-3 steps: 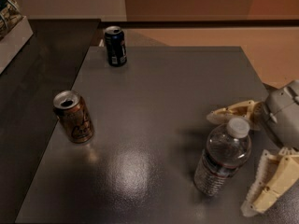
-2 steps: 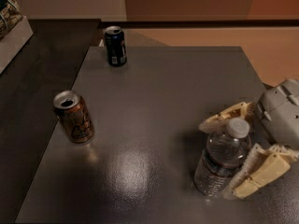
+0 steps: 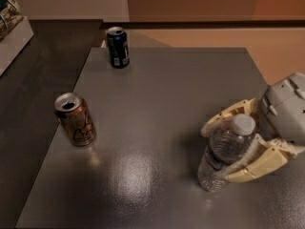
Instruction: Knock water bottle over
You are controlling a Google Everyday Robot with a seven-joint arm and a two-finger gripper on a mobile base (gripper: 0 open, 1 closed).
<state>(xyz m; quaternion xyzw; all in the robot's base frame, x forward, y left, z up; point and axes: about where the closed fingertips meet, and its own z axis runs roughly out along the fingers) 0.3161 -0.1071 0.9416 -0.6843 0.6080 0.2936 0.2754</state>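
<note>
The water bottle (image 3: 223,152), clear ribbed plastic with a white cap, stands upright at the right front of the grey table (image 3: 162,104). My gripper (image 3: 217,154) reaches in from the right edge. Its cream fingers (image 3: 255,165) lie on both sides of the bottle, one behind its neck and one across the front of its body, closed against it.
An orange-brown soda can (image 3: 75,119) stands at the left of the table. A dark blue can (image 3: 117,47) stands at the far left corner. A dark counter (image 3: 33,80) runs along the left, with a box (image 3: 12,27) at its far end.
The gripper has moved left onto the bottle and its fingers have drawn together around it. The bottle still stands and the cans have not moved.
</note>
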